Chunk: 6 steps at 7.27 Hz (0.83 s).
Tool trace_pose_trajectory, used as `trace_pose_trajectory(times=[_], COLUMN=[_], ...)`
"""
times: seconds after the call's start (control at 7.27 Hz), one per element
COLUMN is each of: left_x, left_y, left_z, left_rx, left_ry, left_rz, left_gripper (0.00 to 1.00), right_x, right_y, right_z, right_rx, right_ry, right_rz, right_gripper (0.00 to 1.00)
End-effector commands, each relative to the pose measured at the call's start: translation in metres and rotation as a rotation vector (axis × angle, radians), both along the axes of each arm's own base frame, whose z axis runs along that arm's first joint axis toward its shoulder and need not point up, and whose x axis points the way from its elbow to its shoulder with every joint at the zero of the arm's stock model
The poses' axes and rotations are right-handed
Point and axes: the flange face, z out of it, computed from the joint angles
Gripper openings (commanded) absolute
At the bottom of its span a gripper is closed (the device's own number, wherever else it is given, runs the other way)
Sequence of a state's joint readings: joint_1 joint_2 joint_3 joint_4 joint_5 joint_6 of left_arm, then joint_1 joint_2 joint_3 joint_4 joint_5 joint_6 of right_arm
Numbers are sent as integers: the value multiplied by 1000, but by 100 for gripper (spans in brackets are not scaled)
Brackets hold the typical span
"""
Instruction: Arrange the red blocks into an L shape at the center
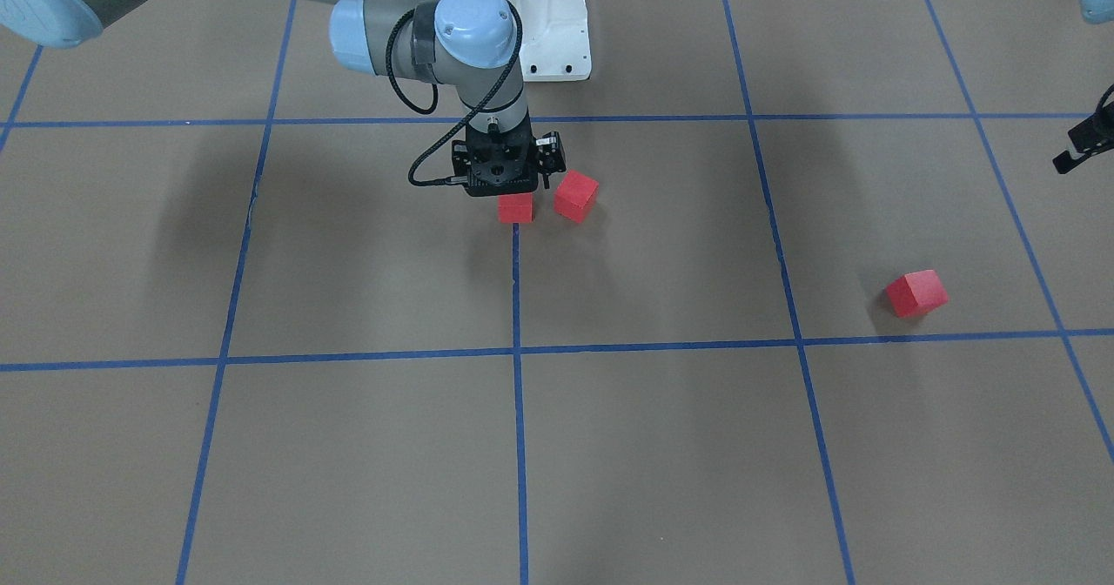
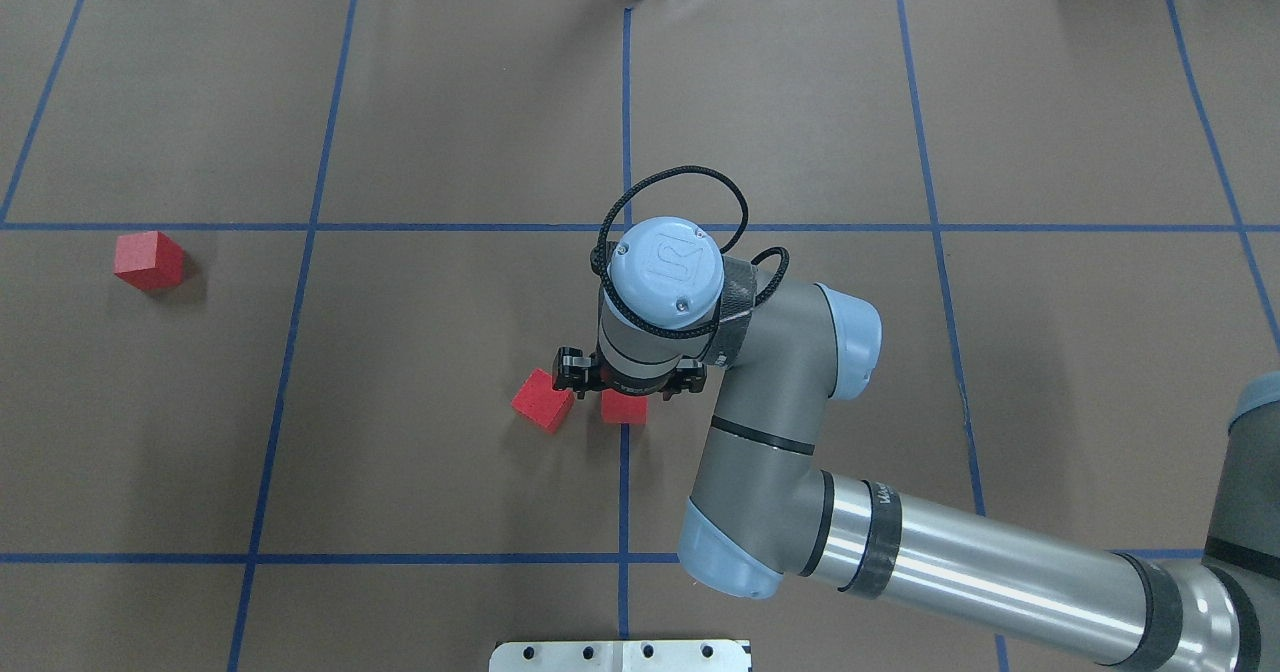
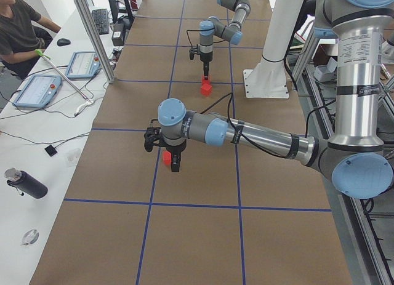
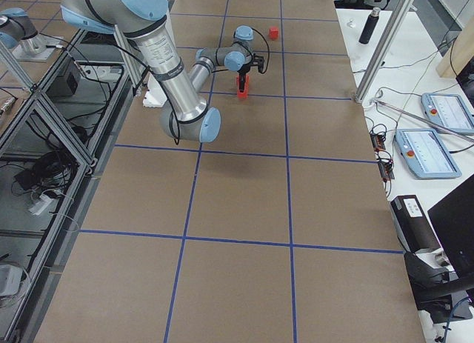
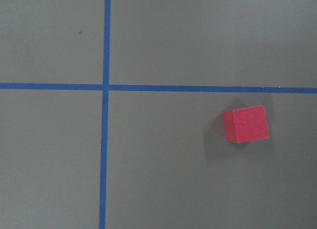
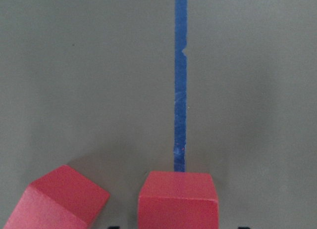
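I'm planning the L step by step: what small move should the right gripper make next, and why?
Probably lift off the centred block on the middle tape line and shift to the skewed block beside it. The right gripper looks open, and that neighbour sits apart and turned.

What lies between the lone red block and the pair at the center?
In the overhead view, only bare brown table crossed by one blue tape line lies between the lone block and the tilted block.
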<state>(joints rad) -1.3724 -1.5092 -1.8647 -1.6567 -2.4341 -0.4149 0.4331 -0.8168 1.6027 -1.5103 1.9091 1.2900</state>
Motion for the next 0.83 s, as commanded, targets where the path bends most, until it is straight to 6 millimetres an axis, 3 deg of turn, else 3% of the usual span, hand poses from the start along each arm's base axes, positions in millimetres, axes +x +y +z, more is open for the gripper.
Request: trace_pose_trajectory(times=[0.0,0.28,0.41,0.69], left_x=[97,205,261,366], left_y=[8,7,15,54], left_z=[-36,-102,-133,-204], left_rx=[-119,-285,-409,-704], left_ry=[90,94,100,124], left_rz=[-71,-207,-313,-447], left_gripper=[100,100,100,100], right_x=[88,202,238,278], right_y=[-25,-68,-83,-99], right_z=[2,50,74,114], right_rx=[-11,28,54,95], right_ry=[-52,-75,-64,-33], right_rz=[47,18,9,-18], right_gripper=[100,100,100,100])
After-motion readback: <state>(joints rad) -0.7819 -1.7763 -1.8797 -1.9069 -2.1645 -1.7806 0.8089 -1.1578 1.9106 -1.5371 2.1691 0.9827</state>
